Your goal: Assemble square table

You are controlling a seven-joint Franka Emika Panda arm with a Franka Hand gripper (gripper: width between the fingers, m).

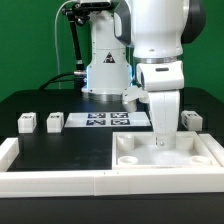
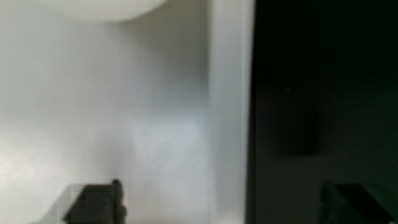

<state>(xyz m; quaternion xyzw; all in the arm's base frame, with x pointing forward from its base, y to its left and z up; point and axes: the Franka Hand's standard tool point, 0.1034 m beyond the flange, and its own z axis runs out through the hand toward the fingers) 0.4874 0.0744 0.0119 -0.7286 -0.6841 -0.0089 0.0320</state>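
One square table top [image 1: 170, 160] lies at the exterior view's right on the black table [image 1: 70, 145], touching two white border rails [image 1: 50, 178]. One marker board [image 1: 108, 121] lies behind. Three block legs are counted: outer leg [image 1: 27, 122] and inner leg [image 1: 54, 122] at the left, right leg [image 1: 190, 118] behind the top. One gripper [image 1: 161, 138] is lowered over the top. The wrist view shows its fingers [image 2: 93, 203]: spread wide, holding nothing. The backdrop is a green wall [image 1: 30, 50].

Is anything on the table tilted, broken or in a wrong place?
Nothing stands out. The square top lies flat, the loose legs stand upright, and the marker board lies flat and straight.
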